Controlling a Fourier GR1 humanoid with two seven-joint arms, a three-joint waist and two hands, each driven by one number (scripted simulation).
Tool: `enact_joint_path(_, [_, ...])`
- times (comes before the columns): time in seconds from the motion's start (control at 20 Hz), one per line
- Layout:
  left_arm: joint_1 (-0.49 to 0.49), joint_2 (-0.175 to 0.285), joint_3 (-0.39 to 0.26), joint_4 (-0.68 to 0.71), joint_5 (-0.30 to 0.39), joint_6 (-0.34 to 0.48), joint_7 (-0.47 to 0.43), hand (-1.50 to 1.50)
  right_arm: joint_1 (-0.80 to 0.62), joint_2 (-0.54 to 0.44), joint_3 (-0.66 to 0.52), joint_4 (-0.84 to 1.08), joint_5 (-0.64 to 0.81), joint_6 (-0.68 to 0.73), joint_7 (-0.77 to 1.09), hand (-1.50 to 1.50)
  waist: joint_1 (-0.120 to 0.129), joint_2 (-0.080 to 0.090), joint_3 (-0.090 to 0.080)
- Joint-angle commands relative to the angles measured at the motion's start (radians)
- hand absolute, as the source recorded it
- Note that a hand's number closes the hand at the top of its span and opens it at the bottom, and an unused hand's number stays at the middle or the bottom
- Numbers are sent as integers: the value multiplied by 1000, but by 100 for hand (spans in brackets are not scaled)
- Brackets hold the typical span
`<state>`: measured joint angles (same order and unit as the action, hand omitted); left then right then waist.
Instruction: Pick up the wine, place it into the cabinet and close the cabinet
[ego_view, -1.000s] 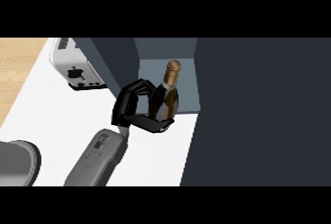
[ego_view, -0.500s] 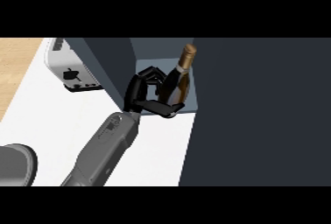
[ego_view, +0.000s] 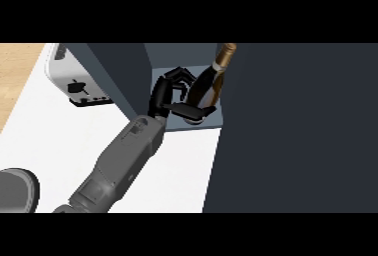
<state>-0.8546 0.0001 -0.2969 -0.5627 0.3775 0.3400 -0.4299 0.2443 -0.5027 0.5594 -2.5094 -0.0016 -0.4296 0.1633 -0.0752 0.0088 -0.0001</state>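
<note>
Left robot hand (ego_view: 163, 98) is curled round the wine (ego_view: 210, 86). The bottle stands just right of the palm, neck leaning far-right, within the open cabinet (ego_view: 209, 124).

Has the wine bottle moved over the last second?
Yes. Against the toaster, the wine bottle in the left hand has gone up the view and slightly right, into the open cabinet.

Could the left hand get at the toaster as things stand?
Probably not: the left hand is curled round the wine bottle in the cabinet, and a dark panel stands between it and the toaster.
</note>
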Motion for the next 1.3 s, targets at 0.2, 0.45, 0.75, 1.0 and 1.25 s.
enact_joint_path(0.2, [-146, 0, 43, 201, 47, 45, 17, 150, 66, -6, 19, -166, -66, 24, 30, -150, -22, 10, -1])
enact_joint_path(0.45, [-153, 0, 79, 274, 72, 11, -33, 150, 86, -24, 4, -206, -61, 37, 37, -150, -20, 10, -2])
enact_joint_path(0.75, [-222, 0, 119, 355, 87, 30, -51, 150, 104, -8, 12, -138, -83, 61, -27, -150, -33, 20, -1])
enact_joint_path(1.0, [-258, 14, 128, 406, 75, 72, -77, 150, 104, 11, 43, -124, -62, 64, -56, -150, -49, 25, -2])
enact_joint_path(1.25, [-271, 26, 111, 448, 41, 106, -115, -150, 94, -3, 5, -114, -100, 99, -65, -150, -45, 31, -1])
